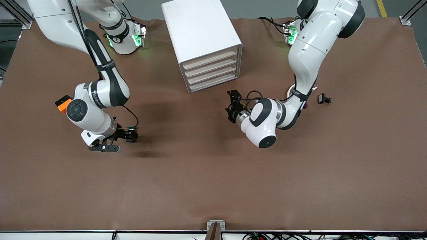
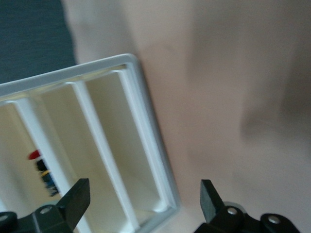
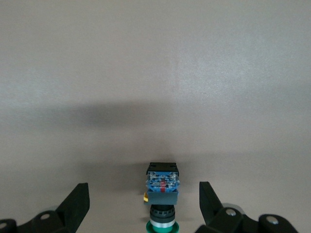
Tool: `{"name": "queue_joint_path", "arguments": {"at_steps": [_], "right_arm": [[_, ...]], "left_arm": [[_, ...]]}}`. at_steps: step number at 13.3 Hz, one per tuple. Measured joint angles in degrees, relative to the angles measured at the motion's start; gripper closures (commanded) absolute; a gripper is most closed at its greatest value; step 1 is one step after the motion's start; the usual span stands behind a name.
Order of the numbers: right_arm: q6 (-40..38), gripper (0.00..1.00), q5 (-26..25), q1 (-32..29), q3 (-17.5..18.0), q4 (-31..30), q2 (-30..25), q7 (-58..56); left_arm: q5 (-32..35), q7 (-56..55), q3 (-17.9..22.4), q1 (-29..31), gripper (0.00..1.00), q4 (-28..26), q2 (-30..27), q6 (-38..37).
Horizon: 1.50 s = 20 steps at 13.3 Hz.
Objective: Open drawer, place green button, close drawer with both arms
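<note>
The white cabinet [image 1: 201, 36] stands at the table's middle, close to the robots' bases, with all four beige-fronted drawers [image 1: 211, 71] shut. My left gripper [image 1: 232, 105] is open and empty, level with the drawer fronts and a short way in front of the cabinet's corner at the left arm's end. In the left wrist view the cabinet's corner [image 2: 150, 160] lies between the open fingers of the left gripper [image 2: 143, 199]. My right gripper [image 1: 130, 136] is open, low over the table. The button [image 3: 163, 194] lies on its side between the right gripper's [image 3: 143, 201] open fingers, untouched, green cap toward the camera.
An orange block is fixed to the right arm near its wrist. A small black clip piece [image 1: 324, 99] lies on the brown mat [image 1: 213, 173] toward the left arm's end.
</note>
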Motion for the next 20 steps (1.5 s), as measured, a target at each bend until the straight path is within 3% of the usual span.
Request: {"name": "queue_joint_path", "arguments": {"at_steps": [3, 6, 13, 15, 20], "right_arm": [[3.08, 0.0, -0.09, 0.0, -0.02, -2.27, 0.02, 0.0], [7.69, 0.0, -0.13, 0.0, -0.02, -5.42, 0.07, 0.0], [8.32, 0.0, -0.15, 0.0, -0.02, -6.36, 0.75, 0.0], [8.47, 0.0, -0.15, 0.0, -0.02, -6.39, 1.72, 0.0], [9.26, 0.0, -0.17, 0.01, -0.02, -6.39, 3.29, 0.0]], "left_arm": [[-3.32, -1.81, -0.59, -0.93, 0.0, -0.27, 2.16, -5.49], [-4.22, -2.73, -0.78, -1.84, 0.0, -1.61, 3.27, -6.02], [-7.51, -4.78, -1.36, -2.03, 0.0, -4.99, 4.3, -9.46], [-7.59, -5.05, -1.79, -2.45, 0.09, -5.47, 4.3, -9.94], [-7.62, -5.1, -1.83, -3.31, 0.46, -6.16, 4.32, -9.97]]}}
